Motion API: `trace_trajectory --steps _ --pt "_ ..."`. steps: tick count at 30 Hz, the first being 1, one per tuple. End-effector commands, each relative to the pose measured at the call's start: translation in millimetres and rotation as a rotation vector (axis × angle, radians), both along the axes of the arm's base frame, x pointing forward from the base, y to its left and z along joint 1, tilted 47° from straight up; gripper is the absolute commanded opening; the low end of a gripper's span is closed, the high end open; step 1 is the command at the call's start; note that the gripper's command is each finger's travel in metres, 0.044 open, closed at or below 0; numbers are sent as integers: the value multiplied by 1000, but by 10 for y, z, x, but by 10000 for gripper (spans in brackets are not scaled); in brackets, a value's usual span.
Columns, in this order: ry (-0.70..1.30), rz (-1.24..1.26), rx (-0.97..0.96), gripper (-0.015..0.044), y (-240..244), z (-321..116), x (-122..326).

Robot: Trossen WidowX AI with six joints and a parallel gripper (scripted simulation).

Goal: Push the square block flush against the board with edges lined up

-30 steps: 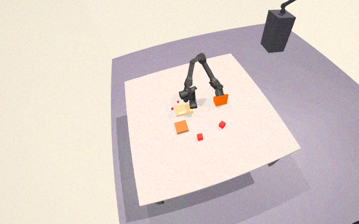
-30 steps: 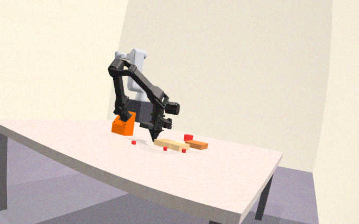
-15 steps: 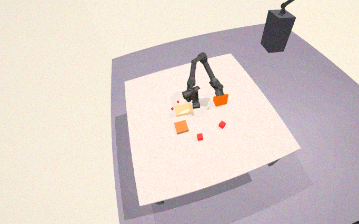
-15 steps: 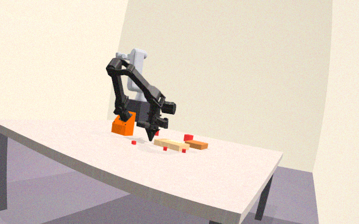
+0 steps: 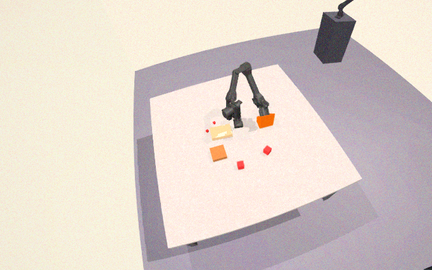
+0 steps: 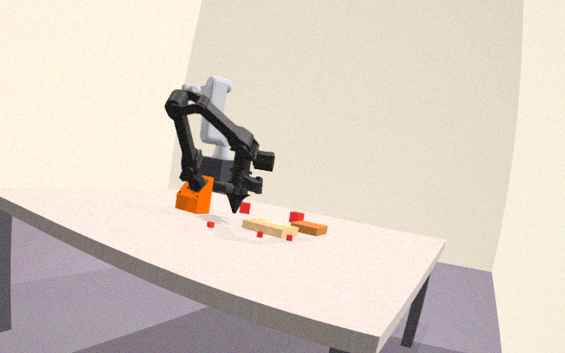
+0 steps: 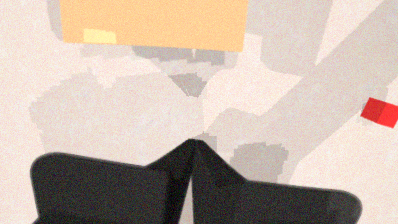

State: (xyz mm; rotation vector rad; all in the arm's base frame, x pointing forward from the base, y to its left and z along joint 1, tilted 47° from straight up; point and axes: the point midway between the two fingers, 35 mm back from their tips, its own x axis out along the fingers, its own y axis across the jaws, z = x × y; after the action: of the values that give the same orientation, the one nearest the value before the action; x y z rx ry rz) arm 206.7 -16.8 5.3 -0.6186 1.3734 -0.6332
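Observation:
The pale tan board [image 5: 221,131] [image 6: 269,227] [image 7: 155,25] lies flat near the middle of the white table [image 5: 244,208] [image 6: 144,245]. The orange square block [image 5: 218,152] [image 6: 309,228] lies flat just in front of it, with a narrow gap between them in the top view. My gripper [image 5: 237,124] [image 6: 234,210] [image 7: 194,146] is shut on nothing and points down. It is low over the table, just off the board's end that faces the arm's base, and clear of the board. The block is out of the wrist view.
The arm's bright orange base [image 5: 265,120] [image 6: 195,197] stands to the right of the gripper in the top view. Small red cubes [image 5: 266,149] [image 5: 240,164] [image 6: 244,206] [image 7: 380,111] and tiny red markers [image 5: 207,130] [image 6: 210,224] lie around the board. A dark box [image 5: 333,37] stands beyond the table.

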Motion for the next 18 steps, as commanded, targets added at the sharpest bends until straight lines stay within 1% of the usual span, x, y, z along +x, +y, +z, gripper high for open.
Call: trace_trajectory --steps 1,6,18 --pt "-14 -2 7 0 179 178 -9" --pt "-30 -17 10 0 186 185 20" --pt "-321 -293 56 0 254 310 548"
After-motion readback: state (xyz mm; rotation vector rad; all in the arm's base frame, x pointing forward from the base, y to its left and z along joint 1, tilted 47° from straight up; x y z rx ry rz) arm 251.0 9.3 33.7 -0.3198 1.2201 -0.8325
